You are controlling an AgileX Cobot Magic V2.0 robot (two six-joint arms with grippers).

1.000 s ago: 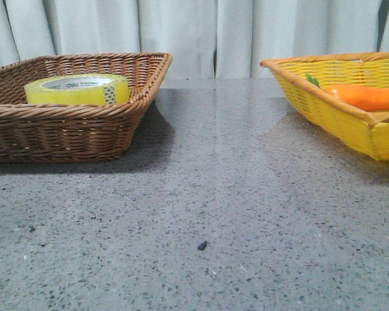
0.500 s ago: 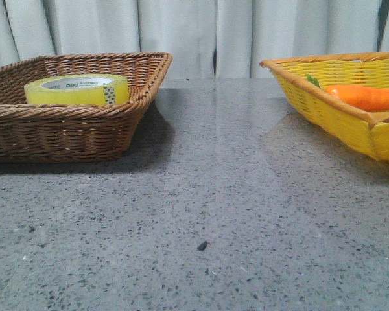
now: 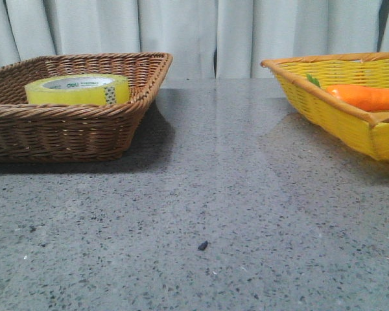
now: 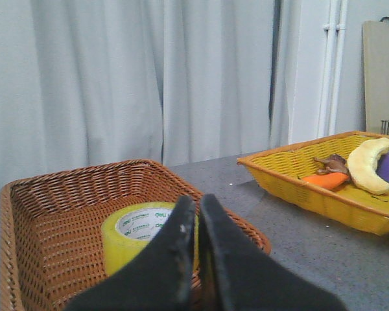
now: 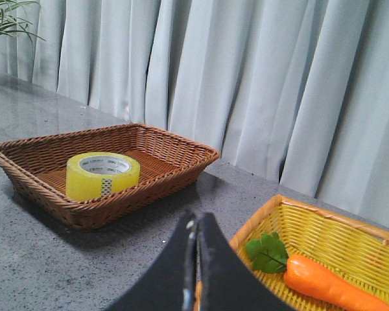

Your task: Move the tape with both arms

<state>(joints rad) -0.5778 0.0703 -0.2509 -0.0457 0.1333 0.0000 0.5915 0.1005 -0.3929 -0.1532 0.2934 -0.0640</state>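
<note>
Your roll of yellow packing tape (image 3: 78, 89) lies flat in the brown wicker basket (image 3: 65, 133) at the upper left of the front view, core hole facing up, close behind the near wall. Nothing has it yet: the left gripper (image 4: 196, 223) sits low in the left wrist view with its jaws pressed together and empty, and the right gripper (image 5: 196, 243) shows the same, jaws closed on nothing, above the rim of the yellow basket (image 5: 324, 249) that holds the toy carrot (image 5: 330, 285). The main risk, as I judge it, is the approach: closed jaws must be parted before descending, or they will strike the roll and shove it against the wicker. The basket's wall could also catch a finger on a low approach and drag the basket across the grey stone bench (image 3: 207, 207). A smooth roll pinched across its width may slip, and a poorly aligned handover between arms could drop it.
</note>
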